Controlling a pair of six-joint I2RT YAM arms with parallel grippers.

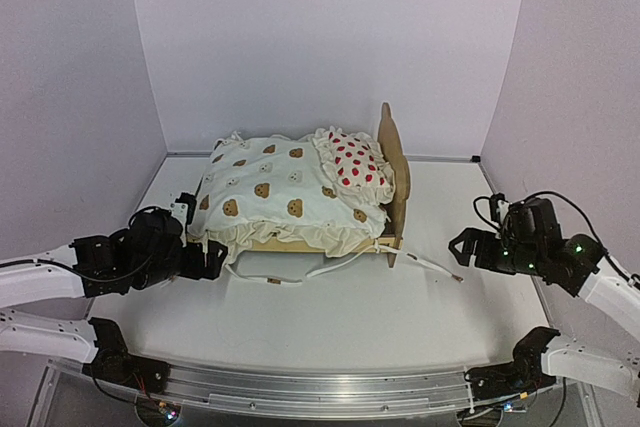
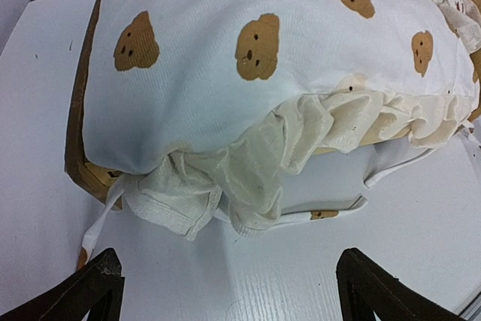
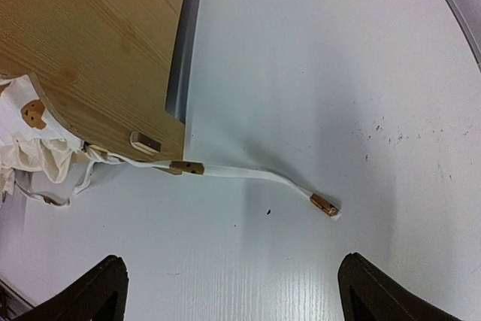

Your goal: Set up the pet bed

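The pet bed (image 1: 393, 162) is a light plywood frame in the middle of the table, with its headboard on the right. A cream bear-print cushion (image 1: 280, 192) covers it and hides the base. A white red-dotted pillow (image 1: 355, 162) leans on the headboard. My left gripper (image 1: 210, 259) is open and empty just off the bed's left end. In the left wrist view (image 2: 229, 291) it faces the cushion's ruffle (image 2: 301, 133). My right gripper (image 1: 464, 247) is open and empty to the right of the bed. In the right wrist view (image 3: 233, 295) it is near the headboard (image 3: 98, 43).
White cushion ties with brown ends lie on the table: one loops in front of the bed (image 1: 290, 277) and one trails right of the headboard. White walls close in the table on three sides. A metal rail (image 1: 320, 382) runs along the near edge.
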